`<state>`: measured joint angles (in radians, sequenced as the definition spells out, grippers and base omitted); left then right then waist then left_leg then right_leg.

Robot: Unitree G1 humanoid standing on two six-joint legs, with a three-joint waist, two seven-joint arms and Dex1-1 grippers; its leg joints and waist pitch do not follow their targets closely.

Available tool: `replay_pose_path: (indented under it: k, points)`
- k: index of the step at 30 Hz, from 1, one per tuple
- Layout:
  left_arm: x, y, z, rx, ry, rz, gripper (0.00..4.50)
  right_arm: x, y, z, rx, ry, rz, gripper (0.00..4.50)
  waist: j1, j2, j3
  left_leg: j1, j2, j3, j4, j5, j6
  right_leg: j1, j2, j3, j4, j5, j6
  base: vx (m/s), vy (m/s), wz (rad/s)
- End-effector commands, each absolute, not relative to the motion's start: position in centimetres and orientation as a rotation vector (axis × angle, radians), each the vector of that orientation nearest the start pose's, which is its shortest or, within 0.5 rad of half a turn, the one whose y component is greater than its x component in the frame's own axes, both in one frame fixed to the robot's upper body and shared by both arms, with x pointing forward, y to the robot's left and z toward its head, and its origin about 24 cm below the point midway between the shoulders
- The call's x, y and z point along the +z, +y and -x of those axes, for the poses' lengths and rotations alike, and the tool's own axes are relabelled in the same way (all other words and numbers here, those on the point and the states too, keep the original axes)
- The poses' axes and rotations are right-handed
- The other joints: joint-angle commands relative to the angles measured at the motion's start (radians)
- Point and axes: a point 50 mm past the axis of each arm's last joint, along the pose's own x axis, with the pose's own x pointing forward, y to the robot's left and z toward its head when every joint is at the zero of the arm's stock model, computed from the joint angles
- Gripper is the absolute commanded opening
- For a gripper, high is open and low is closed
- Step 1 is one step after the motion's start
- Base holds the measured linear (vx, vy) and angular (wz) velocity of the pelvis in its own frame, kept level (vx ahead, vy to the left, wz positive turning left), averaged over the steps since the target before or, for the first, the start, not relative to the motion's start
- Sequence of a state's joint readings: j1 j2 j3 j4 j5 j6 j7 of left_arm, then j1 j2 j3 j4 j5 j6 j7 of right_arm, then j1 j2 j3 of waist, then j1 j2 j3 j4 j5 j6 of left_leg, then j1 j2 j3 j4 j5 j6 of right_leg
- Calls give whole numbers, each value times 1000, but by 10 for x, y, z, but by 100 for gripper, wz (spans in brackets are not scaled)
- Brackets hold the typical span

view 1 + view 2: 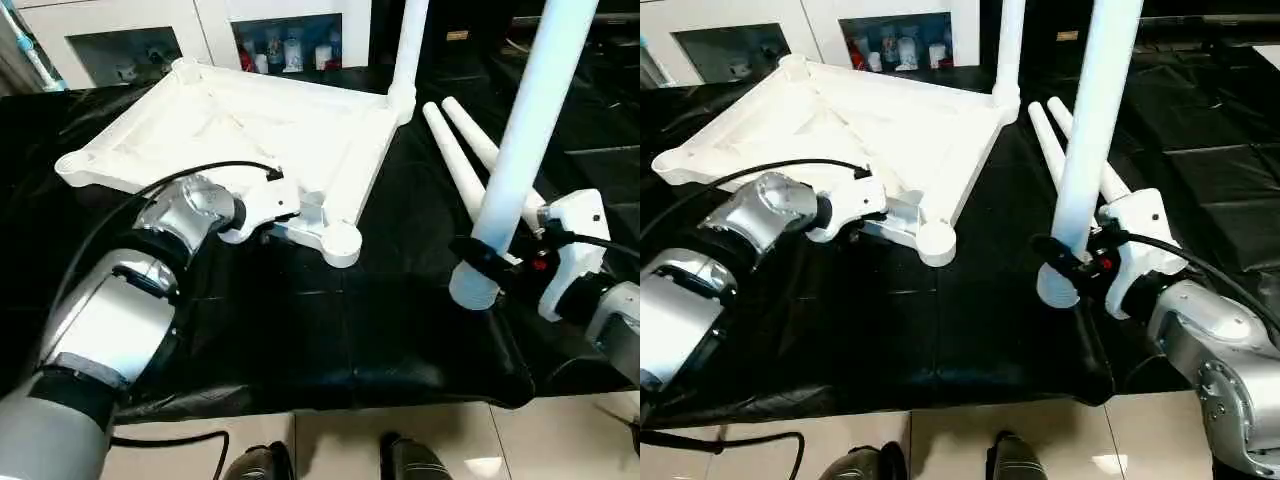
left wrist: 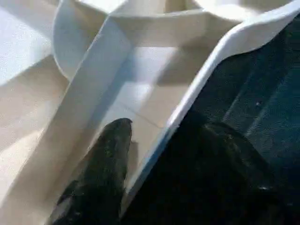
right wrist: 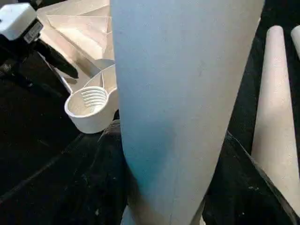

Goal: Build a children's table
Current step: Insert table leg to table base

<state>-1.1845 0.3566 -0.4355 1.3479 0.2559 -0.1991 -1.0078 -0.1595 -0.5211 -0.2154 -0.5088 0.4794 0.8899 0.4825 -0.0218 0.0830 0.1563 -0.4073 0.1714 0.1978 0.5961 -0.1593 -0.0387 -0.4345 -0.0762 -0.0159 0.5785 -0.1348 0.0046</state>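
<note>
The children's table top (image 1: 230, 120) lies upside down on the black cloth, ribs up. One white leg (image 1: 408, 50) stands upright in its far right corner socket. Two more legs (image 1: 455, 160) lie side by side on the cloth to its right. My left gripper (image 1: 272, 230) is at the top's near rim, beside the empty near corner socket (image 1: 340, 243). It is open, one finger (image 2: 112, 154) inside the rim and the other outside. My right gripper (image 1: 485, 262) is shut on the thick lower end of a fourth leg (image 1: 530, 130), held nearly upright to the right of that socket.
A white glass-door cabinet (image 1: 285, 40) stands behind the table top. The black cloth (image 1: 350, 330) ends at a front edge, with tiled floor (image 1: 450, 430) and the robot's feet (image 1: 260, 462) below it. A black cable (image 1: 200, 172) runs over my left wrist.
</note>
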Motion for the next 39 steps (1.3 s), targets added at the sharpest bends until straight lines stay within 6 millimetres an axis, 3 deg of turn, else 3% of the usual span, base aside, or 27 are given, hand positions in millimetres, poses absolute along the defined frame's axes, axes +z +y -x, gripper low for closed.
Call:
replay_pose_path:
  k: [1,4,6,9,12,14,17,20,24,27,31,32,35,37,38,39]
  points:
    - [126,153,-392,-1088,526,-898,247,153,-197,-248,563,186,77,184,2,-21,-78,31,31,-24,-65,-182,112,67,-49,19,-62,-222,-271,0,0,0]
    - [128,156,-390,-1128,563,-893,203,151,-194,-252,579,187,77,184,3,-27,-83,31,31,-22,-64,-169,117,67,-49,20,-62,-221,-274,0,0,0]
    - [127,158,-389,-1146,579,-899,208,150,-193,-254,585,188,81,184,4,-28,-84,29,32,-22,-64,-160,120,67,-50,20,-59,-209,-277,0,0,0]
    - [123,161,-387,-1154,608,-955,157,148,-190,-257,600,189,83,184,9,-29,-87,27,34,-22,-64,-146,128,69,-52,21,-55,-191,-284,0,0,0]
    - [120,165,-387,-1139,625,-1032,154,146,-187,-260,615,189,88,184,9,-34,-88,27,34,-21,-64,-149,132,69,-52,21,-57,-191,-284,0,0,0]
    - [119,166,-387,-1140,632,-1046,116,146,-186,-261,619,188,89,184,10,-33,-87,29,34,-20,-64,-154,128,67,-53,22,-59,-208,-282,0,0,0]
    - [118,169,-386,-1139,654,-1114,119,145,-183,-264,633,185,98,184,11,-32,-88,27,36,-22,-66,-153,122,69,-54,23,-56,-211,-278,0,0,0]
    - [118,170,-385,-1148,665,-1121,78,144,-182,-266,637,182,102,184,13,-33,-91,28,35,-20,-64,-148,123,69,-54,23,-56,-194,-286,0,0,0]
    - [116,169,-382,-1204,677,-1074,60,143,-180,-269,645,175,101,184,15,-34,-95,26,34,-19,-64,-134,128,71,-55,23,-52,-163,-301,0,0,0]
    - [113,167,-376,-1286,690,-917,48,142,-177,-272,649,168,90,184,21,-42,-100,25,33,-18,-64,-128,128,75,-57,24,-50,-157,-314,0,0,0]
    - [110,164,-374,-1314,676,-786,26,140,-175,-275,654,164,79,184,28,-39,-100,27,36,-17,-64,-129,129,70,-57,25,-48,-155,-325,0,0,0]
    - [108,159,-374,-1307,634,-701,16,139,-173,-278,659,163,70,184,31,-47,-102,28,36,-15,-63,-132,130,71,-57,25,-47,-153,-325,0,0,0]
    - [108,153,-374,-1294,561,-625,10,137,-172,-281,663,165,64,184,39,-47,-103,28,36,-16,-63,-132,128,70,-59,24,-45,-164,-328,0,0,0]
    - [107,148,-374,-1295,507,-598,4,136,-171,-284,664,166,60,184,44,-58,-106,28,37,-15,-63,-126,133,69,-57,24,-44,-153,-327,0,0,0]
    - [105,147,-373,-1295,485,-599,2,135,-170,-285,665,166,59,184,46,-56,-107,28,38,-16,-63,-116,137,69,-58,24,-41,-144,-325,0,0,0]
    - [102,146,-372,-1280,477,-603,1,135,-169,-287,665,167,57,184,46,-61,-107,26,39,-15,-63,-115,142,69,-58,24,-41,-138,-324,0,0,0]
